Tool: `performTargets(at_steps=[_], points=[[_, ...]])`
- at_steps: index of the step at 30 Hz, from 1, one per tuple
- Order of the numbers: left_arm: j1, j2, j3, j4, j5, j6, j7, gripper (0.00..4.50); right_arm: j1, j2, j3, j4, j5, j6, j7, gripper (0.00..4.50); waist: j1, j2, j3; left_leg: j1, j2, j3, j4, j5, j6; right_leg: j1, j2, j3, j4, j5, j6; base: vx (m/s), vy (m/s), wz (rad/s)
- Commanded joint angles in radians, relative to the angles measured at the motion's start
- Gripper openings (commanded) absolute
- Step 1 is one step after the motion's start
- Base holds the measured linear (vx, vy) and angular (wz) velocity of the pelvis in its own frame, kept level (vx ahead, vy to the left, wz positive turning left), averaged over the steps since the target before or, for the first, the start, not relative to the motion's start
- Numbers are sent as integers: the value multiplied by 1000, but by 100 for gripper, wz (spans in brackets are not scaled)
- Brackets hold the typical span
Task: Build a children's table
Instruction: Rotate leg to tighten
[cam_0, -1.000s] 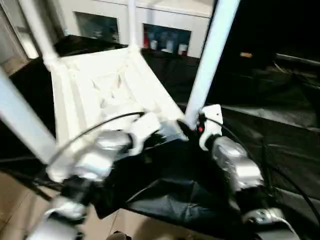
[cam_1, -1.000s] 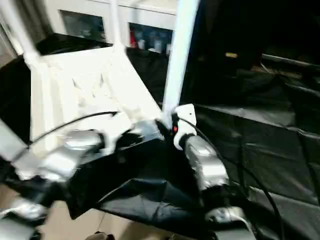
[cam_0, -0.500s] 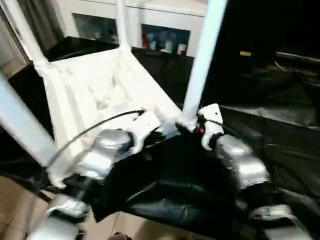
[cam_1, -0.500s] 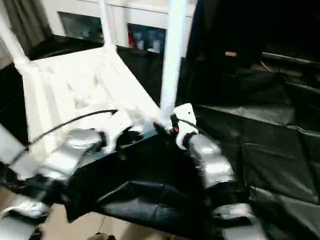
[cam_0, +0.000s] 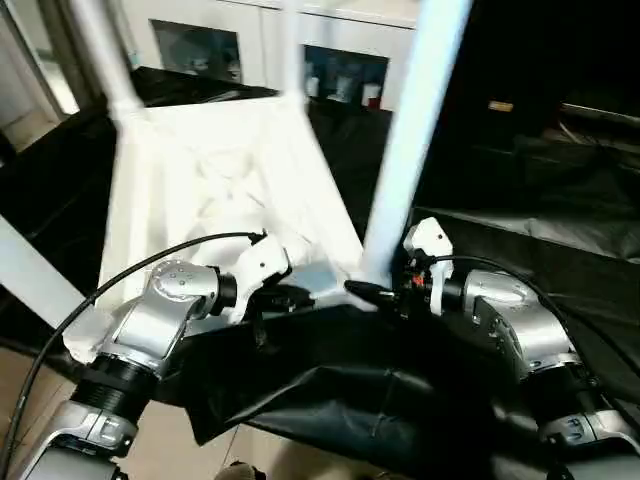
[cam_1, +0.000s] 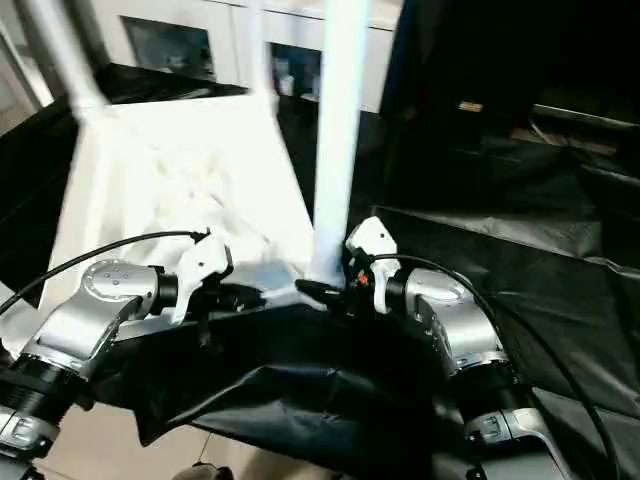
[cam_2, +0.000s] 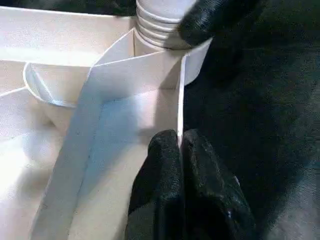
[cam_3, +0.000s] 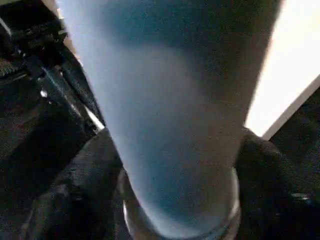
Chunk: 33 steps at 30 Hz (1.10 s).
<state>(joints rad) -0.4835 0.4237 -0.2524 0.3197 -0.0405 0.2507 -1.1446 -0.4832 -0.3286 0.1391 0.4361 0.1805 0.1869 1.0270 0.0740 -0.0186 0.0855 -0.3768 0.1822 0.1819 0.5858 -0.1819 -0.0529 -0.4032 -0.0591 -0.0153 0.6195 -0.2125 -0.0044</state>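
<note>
- White plastic table (cam_0: 210, 180) lies upside down on the black-draped tabletop (cam_0: 520, 240), legs pointing up. It sits left of centre, and its near edge is close to the tabletop's near edge.
- Left tool (cam_2: 179, 142) is pressed together on the thin rim (cam_2: 179, 100), just beside the near right corner socket (cam_2: 192, 60). The rim is slim and smooth, so it could slide out of the pinch if the table twists.
- Right tool (cam_0: 385, 292) is closed around the base of the near right leg (cam_0: 410, 130), one finger on each side.
- Threads (cam_2: 157, 30) show above the socket, so the leg looks not fully seated. Turning it at a tilt could cross-thread it or jam it.
- Smooth tapering tube means the right tool may slip round the leg instead of turning it.
- A hard twist could drag the whole table over the loose cloth towards the near edge.
- A long leg gives leverage, so a sideways push at the base could tip the table.
</note>
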Motion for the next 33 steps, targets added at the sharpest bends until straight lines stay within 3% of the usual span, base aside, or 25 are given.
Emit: performTargets(at_steps=[1,3,4,7,8,10,13,16,18,19,21,23,24,27,31,33], points=[[13,-10,-10,-11,-32,-3,-16,0,-5,-8,14,-9,10,-3,33,316,2,-5,-69,15,45,-9,-60,-85,94,52,-72,33,-53,34,-294,0,0,0],[16,-7,-10,-13,-35,0,-19,0,-2,-8,17,-16,16,6,46,289,5,-4,-68,16,45,-8,-60,-88,89,50,-72,34,-54,22,-288,0,0,0],[14,-10,-7,-4,-35,-1,-14,0,7,-6,21,-29,22,21,57,289,6,4,-69,17,45,-10,-60,-84,85,51,-72,34,-53,28,-288,0,0,0],[9,-20,-3,8,-30,-5,4,0,16,2,21,-32,18,23,41,274,7,0,-70,16,45,-9,-59,-81,82,52,-71,34,-52,47,-290,0,0,0],[3,-30,0,21,-19,-11,28,0,24,15,19,-31,11,21,12,273,8,3,-70,17,45,-9,-59,-78,81,50,-70,34,-52,57,-290,0,0,0],[-25,-66,10,75,26,-25,140,0,38,66,3,-6,-28,-4,-120,272,8,2,-68,16,44,-9,-60,-93,75,50,-71,34,-56,37,-286,0,0,0],[-36,-77,15,93,40,-24,179,0,37,85,-4,9,-39,-8,-175,270,8,4,-65,22,43,-10,-66,-164,33,47,-74,37,-70,-102,-259,0,0,0],[-85,-148,28,161,75,-1,332,0,24,193,-55,82,-69,23,-435,270,3,10,-56,26,42,-12,-76,-233,-13,35,-75,40,-86,-259,-217,0,0,0],[-95,-165,30,175,82,3,363,0,21,218,-64,97,-73,32,-489,269,4,8,-60,26,42,-16,-78,-240,-26,39,-76,39,-87,-299,-195,0,0,0],[-95,-165,30,175,82,3,363,0,21,218,-64,97,-73,32,-489,269,6,10,-59,27,43,-16,-79,-243,-25,36,-77,40,-89,-297,-190,0,0,0],[-133,-255,49,206,89,32,483,0,-5,332,-56,153,-110,37,-654,269,3,9,-61,24,40,-16,-79,-237,-26,34,-75,41,-88,-290,-184,0,0,0],[-140,-271,50,210,91,37,503,0,-10,354,-46,161,-120,32,-675,269,6,9,-64,27,40,-16,-78,-237,-27,34,-76,41,-90,-294,-177,0,0,0],[-141,-283,45,207,91,35,501,0,-14,372,-31,162,-122,17,-664,325,5,3,-62,23,40,-15,-78,-235,-17,34,-75,41,-92,-284,-175,0,0,0],[-133,-285,32,190,88,21,468,0,-18,389,-23,150,-103,6,-612,347,9,4,-66,17,40,-16,-77,-202,0,38,-76,40,-85,-231,-170,0,0,0],[-88,-225,1,133,69,-2,330,0,-20,328,-14,101,-73,6,-483,377,9,6,-69,11,40,-17,-76,-183,16,44,-76,39,-79,-189,-174,0,0,0],[-75,-198,-11,121,69,-8,280,0,-17,292,-3,79,-62,12,-410,377,6,7,-72,10,40,-16,-72,-145,30,47,-72,37,-71,-103,-190,0,0,0]])
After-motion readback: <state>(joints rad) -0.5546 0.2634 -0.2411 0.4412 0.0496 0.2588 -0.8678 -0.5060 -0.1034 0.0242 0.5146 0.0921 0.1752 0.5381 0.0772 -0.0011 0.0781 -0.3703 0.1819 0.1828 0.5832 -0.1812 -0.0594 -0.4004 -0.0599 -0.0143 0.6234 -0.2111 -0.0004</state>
